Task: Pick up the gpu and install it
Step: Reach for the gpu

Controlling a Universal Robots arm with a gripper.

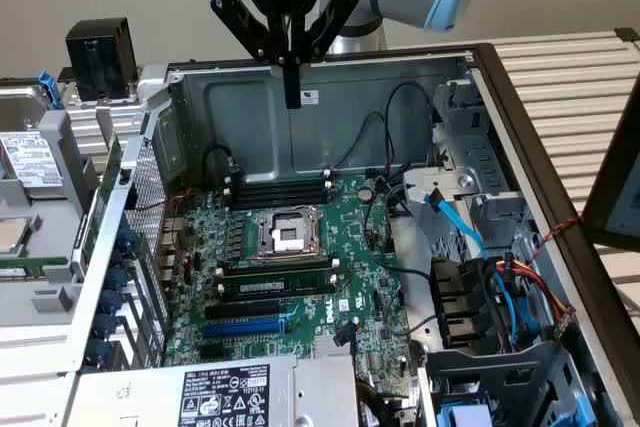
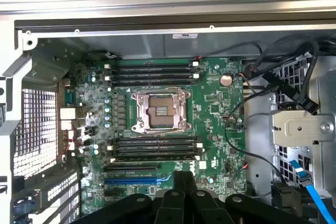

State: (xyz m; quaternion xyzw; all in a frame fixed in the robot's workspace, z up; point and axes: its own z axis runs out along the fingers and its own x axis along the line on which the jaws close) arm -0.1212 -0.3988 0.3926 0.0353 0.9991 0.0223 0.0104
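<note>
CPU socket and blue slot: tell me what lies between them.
In the wrist view, a bank of black RAM rows and one shorter black slot lie between the CPU socket and the blue slot, all on the green board.

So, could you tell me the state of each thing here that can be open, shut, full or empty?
Gripper, shut, holding nothing, above the case.
Computer case, open, motherboard exposed.
CPU socket, empty, no cooler on it.
Blue expansion slot, empty, no card in it.
</note>
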